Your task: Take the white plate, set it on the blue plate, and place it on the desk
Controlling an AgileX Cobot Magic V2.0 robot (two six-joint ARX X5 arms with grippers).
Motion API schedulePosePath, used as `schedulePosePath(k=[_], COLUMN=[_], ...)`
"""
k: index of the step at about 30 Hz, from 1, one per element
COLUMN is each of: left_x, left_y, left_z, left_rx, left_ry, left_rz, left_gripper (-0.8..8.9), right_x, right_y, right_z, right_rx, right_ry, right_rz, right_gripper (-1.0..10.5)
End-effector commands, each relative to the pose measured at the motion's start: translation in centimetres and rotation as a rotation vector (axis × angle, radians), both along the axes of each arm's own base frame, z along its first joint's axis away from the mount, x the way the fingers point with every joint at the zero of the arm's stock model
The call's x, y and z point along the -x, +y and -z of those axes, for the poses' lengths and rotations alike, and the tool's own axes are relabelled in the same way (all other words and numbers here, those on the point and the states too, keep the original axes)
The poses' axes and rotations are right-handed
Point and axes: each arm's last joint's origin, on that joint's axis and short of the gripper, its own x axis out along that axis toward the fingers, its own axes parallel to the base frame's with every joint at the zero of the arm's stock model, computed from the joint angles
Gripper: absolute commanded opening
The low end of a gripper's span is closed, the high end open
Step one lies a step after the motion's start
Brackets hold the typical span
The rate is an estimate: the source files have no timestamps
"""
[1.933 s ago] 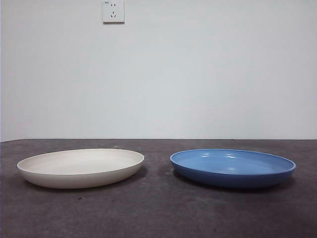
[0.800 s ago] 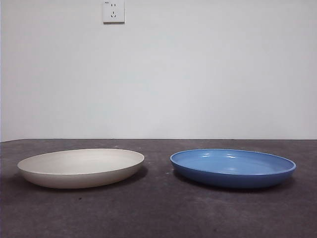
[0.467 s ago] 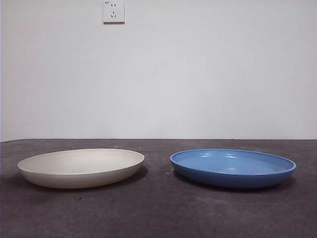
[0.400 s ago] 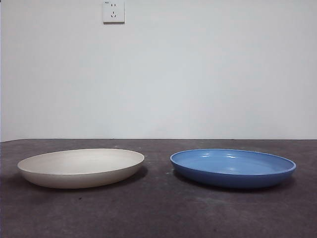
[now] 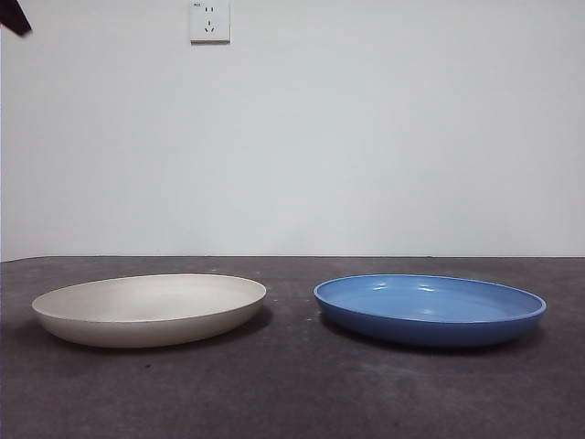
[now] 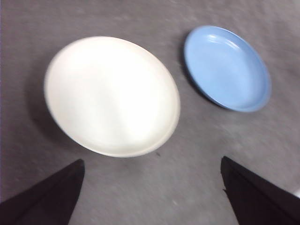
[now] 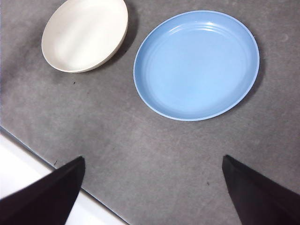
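Observation:
The white plate (image 5: 151, 309) lies on the desk (image 5: 292, 393) at the left, and the blue plate (image 5: 430, 309) lies to its right, a gap between them. Both are empty. My left gripper (image 6: 153, 160) is open and empty, high above the desk, with the white plate (image 6: 112, 96) nearer to it than the blue plate (image 6: 227, 68); this view is blurred. My right gripper (image 7: 153, 158) is open and empty, high above the desk's near edge, with the blue plate (image 7: 197, 65) and the white plate (image 7: 84, 33) beyond it. A black arm tip (image 5: 14, 16) shows at the front view's top left corner.
A white wall with a socket (image 5: 209, 20) stands behind the desk. The right wrist view shows the desk's edge with a white surface (image 7: 28, 192) beyond it.
A black arm tip has come into the front view's top left corner. The two plates have not moved.

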Motion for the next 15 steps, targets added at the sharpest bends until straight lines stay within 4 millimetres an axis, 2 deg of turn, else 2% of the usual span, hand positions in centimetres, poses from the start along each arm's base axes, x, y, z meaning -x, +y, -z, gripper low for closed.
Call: schedulePosePath(k=[1, 15], left_x=[-1.2, -9.2], left_y=[-0.1, -1.1], left_z=[-0.5, 0.6], left_rx=[-0.003, -0.088], left_ry=[-0.016, 0.056], left_rz=[-0.043, -0.109], left_gripper=[4.69, 4.62], right_x=[-0.1, -0.1], right_y=[0.1, 0.1], right_z=[-0.5, -0.5], right_rx=[-0.002, -0.002], right_ry=[-0.024, -0.025], right_rz=[-0.008, -0.008], right_gripper=[4.7, 4.7])
